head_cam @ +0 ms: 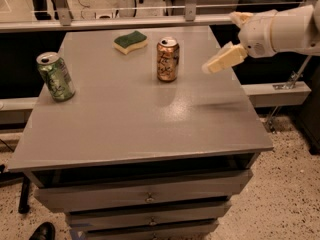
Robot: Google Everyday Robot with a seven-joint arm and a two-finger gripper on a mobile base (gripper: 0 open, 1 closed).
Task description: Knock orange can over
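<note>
The orange can (167, 59) stands upright near the back middle of the grey table (135, 119). It is shiny orange-gold with dark script and a silver top. My gripper (212, 66) comes in from the right on a white arm. It hovers above the table's right side, to the right of the can and apart from it, its cream-coloured fingers pointing left toward the can.
A green can (56, 76) stands upright at the table's left side. A green and yellow sponge (130, 41) lies at the back, left of the orange can. A metal rail (125, 21) runs behind the table. Drawers are below the tabletop.
</note>
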